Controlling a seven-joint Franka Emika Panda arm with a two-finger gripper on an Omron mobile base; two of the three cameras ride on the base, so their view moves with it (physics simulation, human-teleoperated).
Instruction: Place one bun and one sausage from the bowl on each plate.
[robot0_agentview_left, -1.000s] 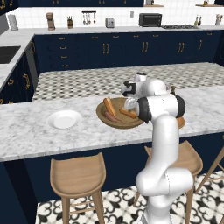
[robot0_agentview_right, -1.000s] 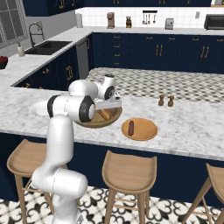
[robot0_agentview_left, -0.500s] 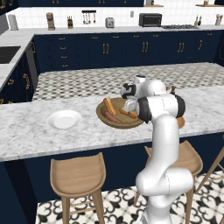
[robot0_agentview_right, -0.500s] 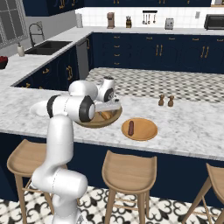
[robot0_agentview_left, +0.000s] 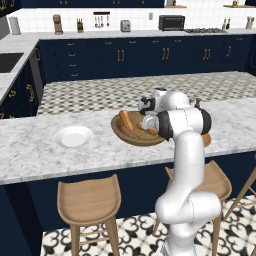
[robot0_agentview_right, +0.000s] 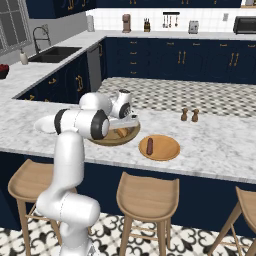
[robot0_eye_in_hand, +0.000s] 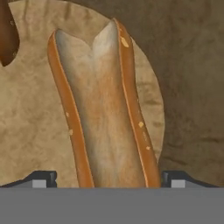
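The brown wooden bowl (robot0_agentview_left: 119, 131) (robot0_agentview_right: 102, 140) sits mid-counter. In the hand view a split-top bun (robot0_eye_in_hand: 103, 109) lies lengthwise on the bowl's floor (robot0_eye_in_hand: 26, 127), running down between my fingertips (robot0_eye_in_hand: 43, 179). My gripper (robot0_eye_in_hand: 109, 180) (robot0_agentview_left: 149, 122) (robot0_agentview_right: 127, 122) is open and low over this bun, one finger on each side. The end of another bun lies at that view's top left. That other bun (robot0_agentview_left: 126, 120) and one sausage lie in the bowl's left half. The white plate (robot0_agentview_left: 73, 136) is bare. The tan wooden plate (robot0_agentview_right: 167, 150) holds one sausage (robot0_agentview_right: 149, 146).
Two small shakers (robot0_agentview_right: 189, 114) stand behind the wooden plate. Wooden stools (robot0_agentview_left: 90, 200) (robot0_agentview_right: 148, 192) line the counter's near side. The arm's elbow (robot0_agentview_left: 185, 122) hangs over the counter.
The hand has sunk slightly lower into the bowl. Bowl, plates and food have not moved.
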